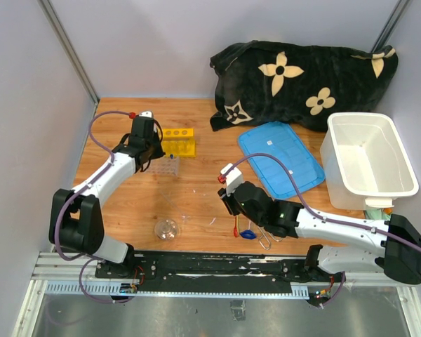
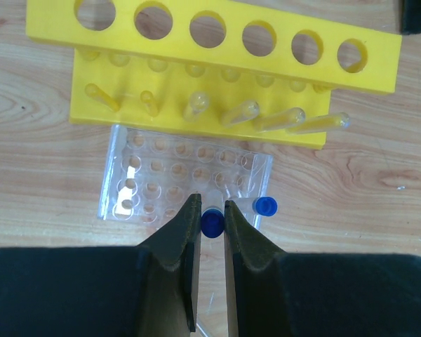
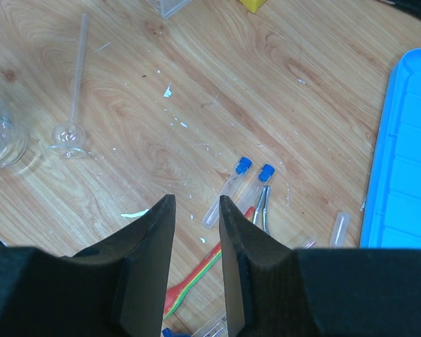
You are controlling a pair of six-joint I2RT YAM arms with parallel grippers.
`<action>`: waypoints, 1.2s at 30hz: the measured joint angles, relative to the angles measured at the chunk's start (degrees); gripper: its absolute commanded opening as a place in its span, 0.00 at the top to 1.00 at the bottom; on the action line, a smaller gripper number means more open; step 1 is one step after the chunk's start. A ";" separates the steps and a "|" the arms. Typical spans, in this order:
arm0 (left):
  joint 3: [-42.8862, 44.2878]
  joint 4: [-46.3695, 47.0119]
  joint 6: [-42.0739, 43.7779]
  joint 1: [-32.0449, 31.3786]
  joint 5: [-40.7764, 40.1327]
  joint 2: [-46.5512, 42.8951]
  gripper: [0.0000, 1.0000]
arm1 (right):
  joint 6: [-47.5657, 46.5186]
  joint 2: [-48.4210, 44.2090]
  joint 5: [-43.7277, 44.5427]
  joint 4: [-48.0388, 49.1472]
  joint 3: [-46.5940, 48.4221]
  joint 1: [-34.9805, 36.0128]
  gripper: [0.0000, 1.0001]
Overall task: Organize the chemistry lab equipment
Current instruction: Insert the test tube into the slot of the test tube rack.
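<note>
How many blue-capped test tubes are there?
4. One blue-capped tube between the left fingers, one at the clear rack's corner, two lying by the tongs. Others may be hidden.

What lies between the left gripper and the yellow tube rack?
A clear holed rack, seen in the left wrist view. The left gripper holds a blue-capped tube at its near edge, the yellow tube rack beyond it.

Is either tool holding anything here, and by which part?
The left tool grips a blue-capped test tube by its cap. The right tool is open and holds nothing.
</note>
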 measured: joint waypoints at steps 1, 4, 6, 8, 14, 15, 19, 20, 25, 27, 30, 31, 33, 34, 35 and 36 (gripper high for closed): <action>0.13 0.02 0.00 -0.13 0.02 0.17 1.00 | 0.00 0.11 -0.09 0.02 0.00 -0.02 0.68; 0.63 0.13 -0.02 -0.79 0.04 0.92 1.00 | 0.00 0.28 -0.20 0.02 0.00 -0.07 0.68; 0.87 0.17 -0.02 -1.16 0.04 1.40 1.00 | 0.02 0.28 -0.22 0.09 0.00 -0.15 0.68; 0.96 0.15 -0.02 -1.53 0.02 1.73 1.00 | 0.04 0.28 -0.33 0.11 0.00 -0.44 0.68; 1.07 -0.02 -0.15 -1.97 0.00 2.10 1.00 | 0.42 0.17 -0.52 0.31 -0.39 -0.85 0.68; 1.07 -0.11 -0.22 -1.99 0.00 2.10 1.00 | 0.55 0.17 -0.59 0.37 -0.57 -0.87 0.68; 1.18 -0.66 -0.26 -1.99 -0.09 2.10 1.00 | 0.98 0.17 -0.63 0.44 -0.90 -0.90 0.68; 1.25 -0.76 -0.24 -1.99 -0.15 2.10 1.00 | 1.05 0.17 -0.68 0.46 -0.98 -0.90 0.68; 1.33 -1.07 -0.24 -1.99 -0.28 2.10 1.00 | 1.20 0.17 -1.16 0.50 -1.14 -1.40 0.68; 1.33 -1.07 -0.24 -1.99 -0.39 2.10 1.00 | 1.29 0.15 -1.20 0.59 -1.14 -1.40 0.68; 1.33 -1.18 -0.24 -1.99 -0.50 2.10 1.00 | 1.33 0.15 -1.40 0.66 -1.16 -1.40 0.68; 1.33 -1.18 -0.22 -1.99 -0.50 2.10 1.00 | 1.33 0.13 -1.42 0.76 -1.22 -1.40 0.68; 1.33 -1.20 -0.22 -1.99 -0.55 2.10 1.00 | 1.36 0.11 -1.46 0.81 -1.38 -1.40 0.68; 1.33 -1.22 -0.22 -1.99 -0.57 2.10 1.00 | 1.38 0.11 -1.51 0.83 -1.40 -1.40 0.68; 1.33 -1.22 -0.22 -1.99 -0.61 2.10 1.00 | 1.40 0.11 -1.51 0.85 -1.44 -1.42 0.68; 1.33 -1.27 -0.22 -1.99 -0.61 2.10 1.00 | 1.42 0.11 -1.53 0.83 -1.46 -1.42 0.68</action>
